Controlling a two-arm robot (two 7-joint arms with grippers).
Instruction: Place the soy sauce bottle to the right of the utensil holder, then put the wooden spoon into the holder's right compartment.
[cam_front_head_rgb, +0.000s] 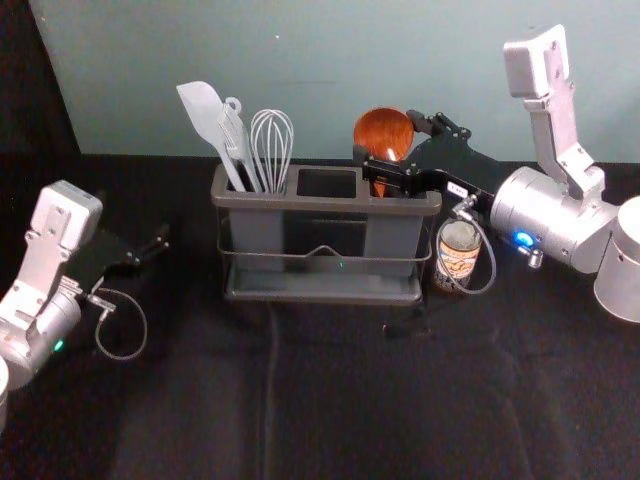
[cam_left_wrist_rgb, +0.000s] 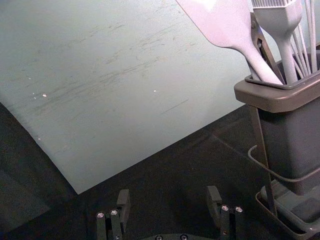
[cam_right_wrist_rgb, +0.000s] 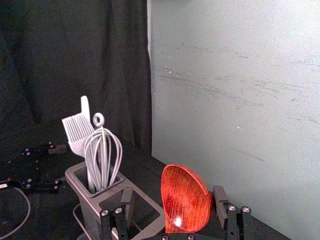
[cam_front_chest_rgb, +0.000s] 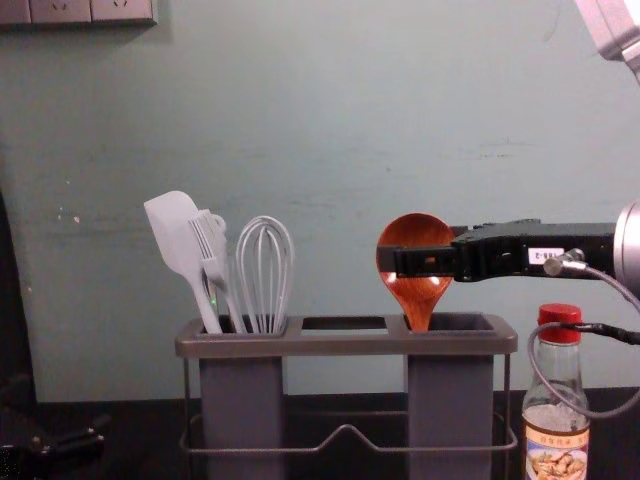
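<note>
My right gripper is above the holder's right end, open around the wooden spoon. In the right wrist view the gripper has its fingers wide apart, with the spoon bowl between them, close to one finger. The spoon stands bowl up in the right compartment of the utensil holder, its lower handle hidden. Upright just right of the holder is the soy sauce bottle with a red cap. My left gripper, left of the holder, is open and empty, as the left wrist view of the gripper confirms.
A spatula, a brush and a whisk stand in the holder's left compartment. Behind the table rises a pale wall. The right gripper's cable loop hangs by the bottle. Black cloth covers the table in front.
</note>
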